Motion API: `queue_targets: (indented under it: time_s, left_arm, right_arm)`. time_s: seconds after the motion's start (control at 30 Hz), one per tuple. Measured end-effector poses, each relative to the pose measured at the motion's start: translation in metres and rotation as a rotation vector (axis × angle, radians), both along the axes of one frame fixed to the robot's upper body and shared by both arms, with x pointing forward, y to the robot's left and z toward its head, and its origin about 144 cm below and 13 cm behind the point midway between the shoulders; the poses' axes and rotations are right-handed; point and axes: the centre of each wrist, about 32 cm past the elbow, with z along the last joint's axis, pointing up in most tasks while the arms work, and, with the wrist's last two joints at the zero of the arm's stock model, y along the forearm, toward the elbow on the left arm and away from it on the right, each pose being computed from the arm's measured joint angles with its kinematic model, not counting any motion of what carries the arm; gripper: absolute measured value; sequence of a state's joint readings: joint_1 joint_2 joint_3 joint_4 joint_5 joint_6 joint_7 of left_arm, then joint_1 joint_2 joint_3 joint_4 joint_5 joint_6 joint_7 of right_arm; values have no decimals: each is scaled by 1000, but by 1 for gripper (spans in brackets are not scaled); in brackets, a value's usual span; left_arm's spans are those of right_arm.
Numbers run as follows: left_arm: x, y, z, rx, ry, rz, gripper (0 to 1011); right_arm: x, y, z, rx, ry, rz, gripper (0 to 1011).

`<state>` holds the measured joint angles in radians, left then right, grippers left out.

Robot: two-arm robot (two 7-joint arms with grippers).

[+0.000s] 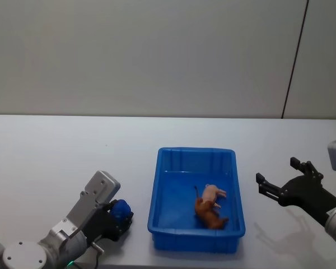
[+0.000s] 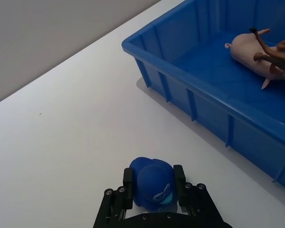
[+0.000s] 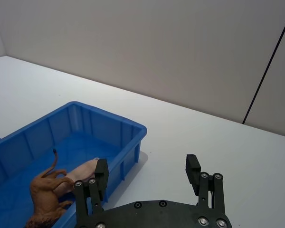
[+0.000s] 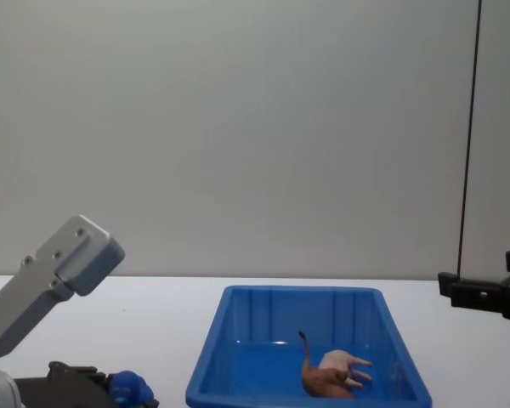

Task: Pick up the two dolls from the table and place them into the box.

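A rounded blue doll (image 2: 153, 186) sits between the fingers of my left gripper (image 1: 122, 215), which is closing on it just left of the blue box (image 1: 168, 168). The same doll (image 1: 121, 209) shows at the front left of the table and low in the chest view (image 4: 129, 388). Inside the box lie a brown four-legged doll (image 1: 208, 216) and a pale pink doll (image 1: 213, 193), touching each other; both also appear in the right wrist view, brown (image 3: 46, 192) and pink (image 3: 84, 170). My right gripper (image 1: 276, 175) hovers open to the right of the box, holding nothing.
The white table (image 1: 61, 157) stretches wide behind and to the left of the box. A grey wall (image 1: 157, 56) rises behind the table, with a dark vertical seam (image 1: 294, 61) at the right.
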<state>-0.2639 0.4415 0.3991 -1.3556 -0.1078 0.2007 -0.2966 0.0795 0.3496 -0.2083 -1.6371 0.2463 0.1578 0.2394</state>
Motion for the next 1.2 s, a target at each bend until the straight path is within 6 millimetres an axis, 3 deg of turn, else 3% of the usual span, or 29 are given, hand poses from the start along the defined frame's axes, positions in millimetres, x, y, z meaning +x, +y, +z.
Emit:
queue_targets:
  time_s: [0.23,0.63,1.1,1.2]
  left_arm:
    - [2,-3,12,10,-35,-8,466]
    - [9,-18,53,25,-173,-62,390]
    - [25,-40,68,-33,-242,-149,310]
    - [28,-44,69,-43,-246,-162,378]
  right_arm:
    - [0,0,0,0,0,0,1001]
    - [0,0,0,0,0,0,1001]
    - [0,0,0,0,0,0,1001]
    - [0,0,0,0,0,0,1001]
